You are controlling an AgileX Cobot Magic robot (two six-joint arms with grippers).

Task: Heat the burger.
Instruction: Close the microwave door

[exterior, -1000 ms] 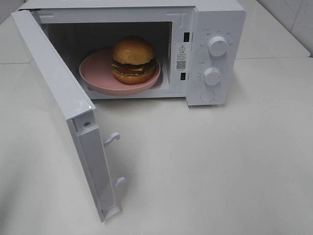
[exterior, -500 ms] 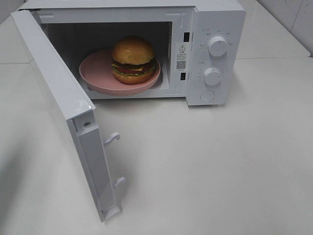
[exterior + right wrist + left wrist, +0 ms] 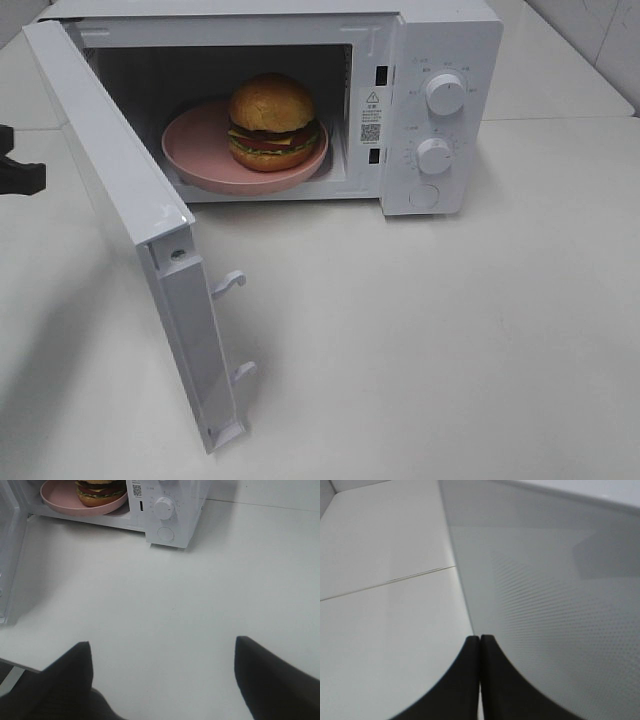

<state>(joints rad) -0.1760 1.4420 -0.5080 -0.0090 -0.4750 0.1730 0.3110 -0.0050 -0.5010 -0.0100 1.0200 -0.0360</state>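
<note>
The left claw (image 3: 479, 641) has its two dark fingers pressed flat together and holds nothing. It sits close against the outer, dotted face of the door (image 3: 545, 605). Whether it actually touches that panel the wrist view is too tight to show; it is perhaps just beside it. The right claw (image 3: 162, 641) is spread wide with nothing between its fingers, hanging over the bare bench (image 3: 165, 590), well apart from the microwave (image 3: 440, 40).

Out from there, the door stands swung wide on its hinge, latch hooks showing on its free edge, and the cavity is open to the room. Inside, the burger (image 3: 272, 122) sits upright on the pink plate (image 3: 195, 160), towards the plate's right side and fully within the oven.

So loading looks finished: the food is in place and neither claw has hold of it. What seems left is to push the door shut, probably the left claw's job given where it is, then turn the upper knob (image 3: 444, 93) or lower knob (image 3: 433, 156) to start heating.

The burger itself is a round, golden-brown domed bun over a dark patty, with yellow cheese, red tomato and a green frill of lettuce showing at the edge, neatly stacked and not leaning.
</note>
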